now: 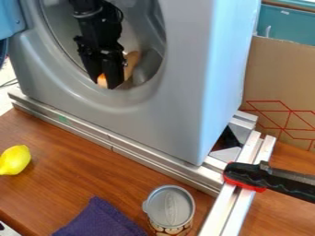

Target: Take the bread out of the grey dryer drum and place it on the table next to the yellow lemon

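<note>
The black gripper (106, 81) hangs down inside the round opening of a grey washer-like machine (154, 108), near the opening's lower rim. Right at its tip is a small orange thing (102, 80), partly covered by the gripper; whether it is held cannot be made out. A tan, rounded thing (131, 62) lies just to the right of the gripper in the opening, its left side hidden behind the gripper.
Metal rails (117, 146) run along the machine's base. On the wooden table (80, 170) are a yellow lemon (14, 160), a purple cloth (102, 221) and a lidded can (170, 207). At right, a black-and-red clamp (246, 176) crosses the rails before a cardboard box (280, 78).
</note>
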`<state>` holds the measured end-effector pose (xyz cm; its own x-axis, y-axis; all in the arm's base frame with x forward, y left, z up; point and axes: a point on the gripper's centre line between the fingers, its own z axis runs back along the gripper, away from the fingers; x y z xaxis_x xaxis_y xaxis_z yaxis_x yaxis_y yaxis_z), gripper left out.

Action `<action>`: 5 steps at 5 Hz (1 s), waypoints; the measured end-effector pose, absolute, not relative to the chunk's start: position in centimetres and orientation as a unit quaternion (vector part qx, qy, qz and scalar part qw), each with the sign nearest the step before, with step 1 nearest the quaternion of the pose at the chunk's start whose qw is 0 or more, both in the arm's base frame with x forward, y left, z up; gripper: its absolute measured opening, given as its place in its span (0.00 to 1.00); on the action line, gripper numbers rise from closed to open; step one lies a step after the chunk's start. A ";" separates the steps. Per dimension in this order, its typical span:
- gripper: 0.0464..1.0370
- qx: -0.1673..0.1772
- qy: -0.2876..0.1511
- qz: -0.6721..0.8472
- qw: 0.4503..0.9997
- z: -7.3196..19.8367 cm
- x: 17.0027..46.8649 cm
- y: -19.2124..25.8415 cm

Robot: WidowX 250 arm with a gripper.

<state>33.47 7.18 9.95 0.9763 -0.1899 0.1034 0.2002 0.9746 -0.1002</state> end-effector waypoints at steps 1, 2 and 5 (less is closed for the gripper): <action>0.62 -0.056 -0.055 -0.093 0.993 10.3 32.8 7.0; 0.62 -0.048 -0.073 -0.085 0.993 11.7 31.7 7.3; 0.62 0.023 0.024 -0.036 0.999 11.7 17.5 11.1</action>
<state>17.47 11.08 11.66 0.9963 -0.0705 -0.0493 0.0727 0.9963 0.0450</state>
